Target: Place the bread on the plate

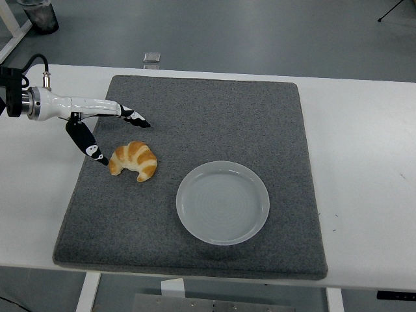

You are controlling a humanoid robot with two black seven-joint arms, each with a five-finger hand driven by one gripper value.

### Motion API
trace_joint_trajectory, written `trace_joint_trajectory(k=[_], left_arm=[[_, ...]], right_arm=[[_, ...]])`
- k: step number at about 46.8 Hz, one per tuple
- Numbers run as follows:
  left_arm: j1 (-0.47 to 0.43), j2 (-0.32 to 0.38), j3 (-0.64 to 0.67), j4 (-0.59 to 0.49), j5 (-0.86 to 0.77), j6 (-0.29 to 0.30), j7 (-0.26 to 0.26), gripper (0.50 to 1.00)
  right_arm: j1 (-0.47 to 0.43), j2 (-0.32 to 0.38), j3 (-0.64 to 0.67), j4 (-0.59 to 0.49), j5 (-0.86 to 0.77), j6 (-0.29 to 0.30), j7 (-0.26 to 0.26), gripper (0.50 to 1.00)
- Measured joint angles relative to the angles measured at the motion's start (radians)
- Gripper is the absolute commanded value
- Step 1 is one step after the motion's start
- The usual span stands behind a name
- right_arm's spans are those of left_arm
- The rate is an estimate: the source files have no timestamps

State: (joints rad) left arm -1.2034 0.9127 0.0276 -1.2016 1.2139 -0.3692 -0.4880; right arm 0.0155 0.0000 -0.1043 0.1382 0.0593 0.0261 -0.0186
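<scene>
Golden-brown curved croissant (133,160) sits on grey felt mat (214,110), left of translucent white round plate (223,202), not touching. Left hand (97,127) beside it, thumb and fingers spread wide, holding nothing.

- Just beside the left hand's (97,127) fingertips, the bread (133,160) has a glazed, flaky-looking crust, golden with paler bands.
- Under the fingers, the mat (214,117) is dark grey cloth, felt-like, rough and matt.
- Well apart from the fingers, the plate (223,202) looks like smooth, translucent white plastic with a faint sheen.
- The hand's shell is glossy white and black plastic.
- The table (357,149) is smooth, matt white.
</scene>
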Motion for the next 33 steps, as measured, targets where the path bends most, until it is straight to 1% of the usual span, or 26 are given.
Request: trace_joint_trajectory(k=[5, 17, 24, 28, 33], left_arm=[[0.003, -0.003, 0.000, -0.001, 0.007, 0.015, -0.001, 0.988], [0.010, -0.018, 0.022, -0.001, 0.008, 0.086, 0.002, 0.986], [0.047, -0.062, 0.023, 0.002, 0.009, 0.114, 0.005, 0.986], [0.052, -0.067, 0.023, 0.002, 0.010, 0.132, 0.006, 0.986], [0.062, -0.071, 0.023, 0.003, 0.012, 0.141, 0.007, 0.986]], right_arm=[[0.000, 0.000, 0.000, 0.000, 0.000, 0.000, 0.000, 0.952], [0.000, 0.000, 0.000, 0.000, 0.000, 0.000, 0.000, 0.952], [0.000, 0.000, 0.000, 0.000, 0.000, 0.000, 0.000, 0.952], [0.000, 0.000, 0.000, 0.000, 0.000, 0.000, 0.000, 0.952], [0.000, 0.000, 0.000, 0.000, 0.000, 0.000, 0.000, 0.952]])
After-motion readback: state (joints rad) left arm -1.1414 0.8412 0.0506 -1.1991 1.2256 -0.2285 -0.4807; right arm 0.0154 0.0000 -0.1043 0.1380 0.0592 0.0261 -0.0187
